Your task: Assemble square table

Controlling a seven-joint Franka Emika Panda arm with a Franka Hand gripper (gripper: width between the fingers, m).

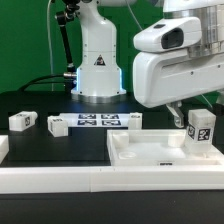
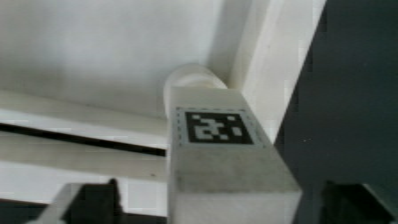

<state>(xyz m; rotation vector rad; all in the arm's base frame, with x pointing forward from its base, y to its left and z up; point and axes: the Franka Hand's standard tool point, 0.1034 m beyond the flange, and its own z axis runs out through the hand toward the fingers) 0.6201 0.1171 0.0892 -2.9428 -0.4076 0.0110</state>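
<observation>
Straddling the upright leg [image 1: 200, 128] with jaws apart, the released claw [image 2: 217, 198] should pinch this seemingly light, stiff, likely slick plastic block across 2 flat sides.

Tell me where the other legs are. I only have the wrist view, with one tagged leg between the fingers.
Observer: One leg and a second leg lie on the black surface toward the exterior view's left, off the table top.
Operator: And the last one?
Observer: A third leg sits beside the marker board, on its exterior view's right side.
Operator: Is my leg standing straight?
Observer: Yes, your leg stands upright at the table top's near corner on the exterior view's right.
</observation>
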